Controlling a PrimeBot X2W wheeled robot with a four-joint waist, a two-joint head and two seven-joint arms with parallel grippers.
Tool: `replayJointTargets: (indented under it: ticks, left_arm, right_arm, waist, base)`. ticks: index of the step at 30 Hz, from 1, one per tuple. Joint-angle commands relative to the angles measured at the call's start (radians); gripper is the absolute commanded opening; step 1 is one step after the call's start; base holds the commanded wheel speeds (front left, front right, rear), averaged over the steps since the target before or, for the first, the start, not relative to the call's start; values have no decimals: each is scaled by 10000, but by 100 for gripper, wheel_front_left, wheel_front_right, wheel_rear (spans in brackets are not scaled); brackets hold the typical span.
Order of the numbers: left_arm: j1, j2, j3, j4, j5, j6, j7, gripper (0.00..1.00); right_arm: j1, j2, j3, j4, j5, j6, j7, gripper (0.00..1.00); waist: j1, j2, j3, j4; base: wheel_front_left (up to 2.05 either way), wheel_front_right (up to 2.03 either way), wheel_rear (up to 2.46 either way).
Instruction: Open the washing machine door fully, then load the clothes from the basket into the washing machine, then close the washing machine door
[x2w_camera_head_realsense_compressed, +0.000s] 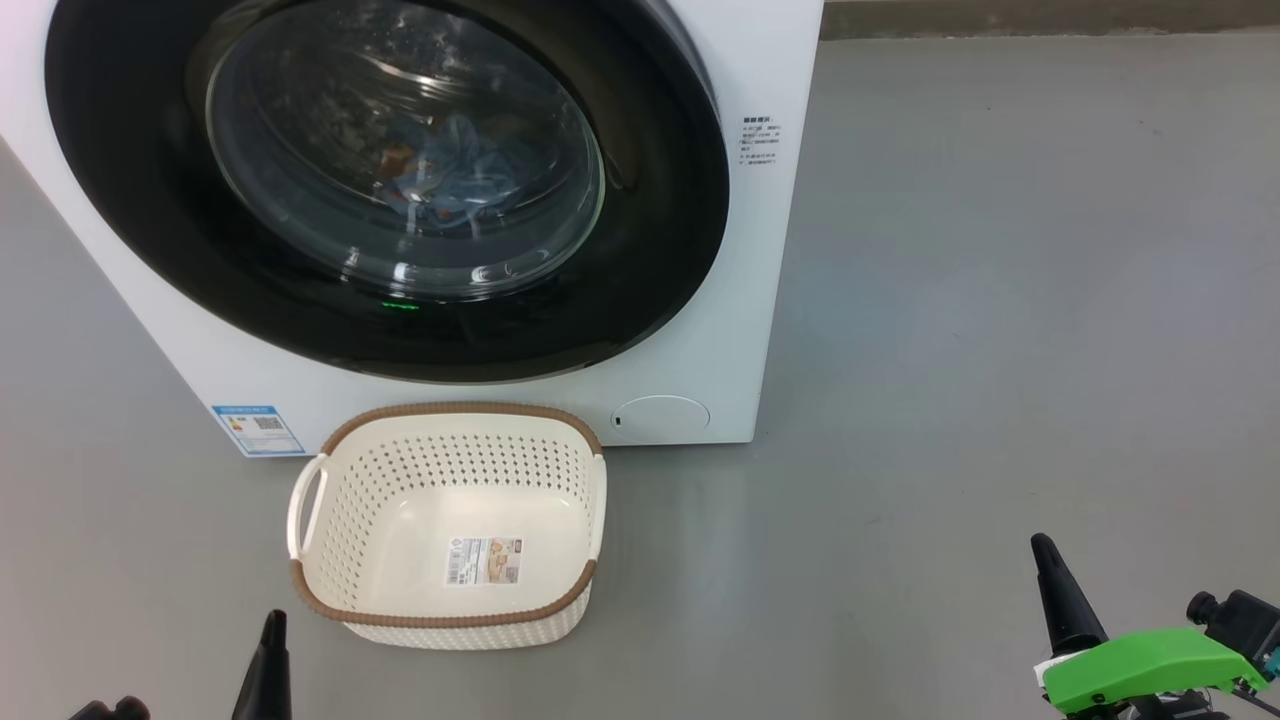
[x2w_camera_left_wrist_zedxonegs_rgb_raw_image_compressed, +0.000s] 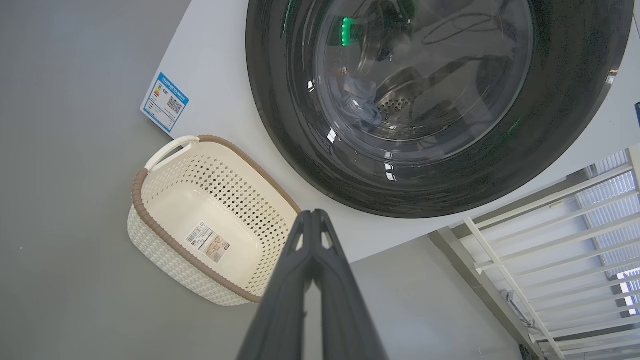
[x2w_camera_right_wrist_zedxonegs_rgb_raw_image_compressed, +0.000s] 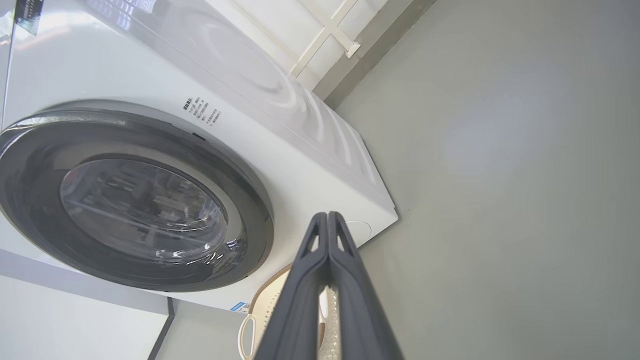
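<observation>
Grey floor (x2w_camera_head_realsense_compressed: 1000, 300) all round, smooth and matte, and by the look of it we're at the tail end. Washing machine (x2w_camera_head_realsense_compressed: 770, 300) sits big, white, boxy. The washing machine door (x2w_camera_head_realsense_compressed: 300, 150) lies flush vs the front, a glossy black ring round a bulging clear glass bowl. Through that glass, the clothes (x2w_camera_head_realsense_compressed: 455, 175): a soft blue crumple w/ an orange-brown patch, down in the steel drum (x2w_camera_left_wrist_zedxonegs_rgb_raw_image_compressed: 400, 102). Basket (x2w_camera_head_realsense_compressed: 450, 410) stands just in front of the machine, empty: cream perforated plastic, brown woven-look rim, paper label (x2w_camera_head_realsense_compressed: 485, 562) on its bottom.

Left gripper (x2w_camera_left_wrist_zedxonegs_rgb_raw_image_compressed: 312, 216): tips pressed together, holding nothing. Right gripper (x2w_camera_right_wrist_zedxonegs_rgb_raw_image_compressed: 327, 217): same, pinched tight, empty, off to the side over bare floor.

Risks now, imo: the latch. Door looks shut, but I can't tell if it has clicked; if not, it could swing out. Fabric caught at the door's edge would cause exactly that, and I can't tell from here. Also, the basket looks light, slick plastic on a slick floor, so 1 careless sweep of the left arm and it skids or tips. Gloss and glass probably mark easily under hard tips.
</observation>
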Motion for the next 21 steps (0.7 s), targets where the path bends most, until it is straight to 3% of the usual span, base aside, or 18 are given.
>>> replayJointTargets:
  ticks: [1,21]
  left_arm:
    - [-430,68,251,-318,-247,-18,51,0]
    - [-544,-51,655,-538,-2161,-23,630,0]
  right_arm:
    - [-137,-65,42,-319,306,-13,59,0]
    - [-126,133,-137,-688,2295,-17,649,0]
  waist:
    - [-1,0,-6,0]
    - [-1,0,-103,-10]
  base:
    - [0,0,0]
    - [0,0,0]
